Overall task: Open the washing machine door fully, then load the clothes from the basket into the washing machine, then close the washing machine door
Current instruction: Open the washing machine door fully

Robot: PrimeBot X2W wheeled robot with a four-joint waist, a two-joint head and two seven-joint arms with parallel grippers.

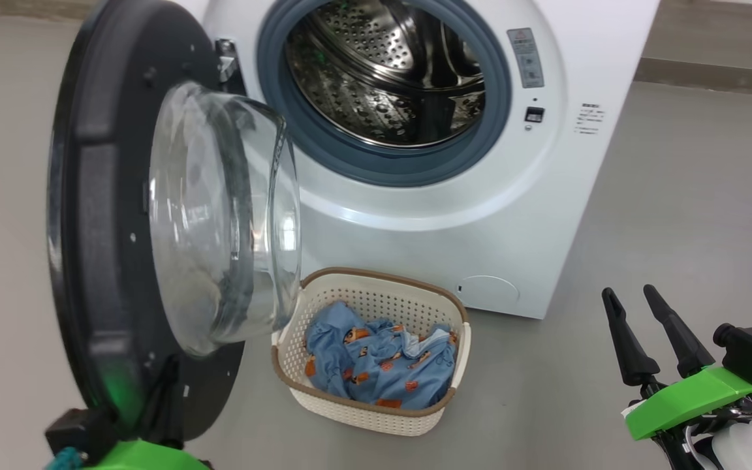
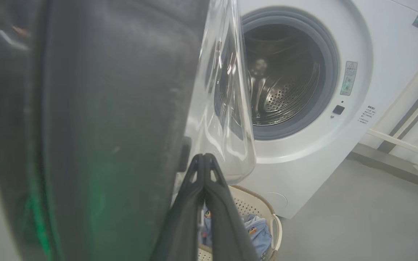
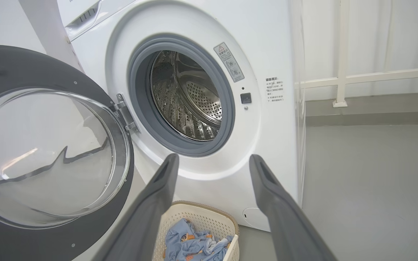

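- Washing machine door (image 1: 98, 196) standing wide open at the left of the opening, hinged there, black rim nearly edge-on in the head view, clear glass bowl (image 1: 219, 215) bulging toward the right.
- Washing machine (image 1: 428, 222) behind it, white, with grey gasket (image 1: 376, 163) ringing a steel drum (image 1: 389, 72).
- Basket (image 1: 376, 277) on the floor (image 1: 676, 228) just before the machine, below the opening, its left end behind the glass bowl's lower edge.
- Clothes (image 1: 382, 362) heaped inside the basket, light blue with orange figures.
- Left gripper (image 2: 203, 157) clenched, fingers pressed together on nothing, just beside the door's lower rim; contact unclear.
- Right gripper (image 1: 627, 291) released, fingers spread, empty, well to the right, apart from machine and basket.
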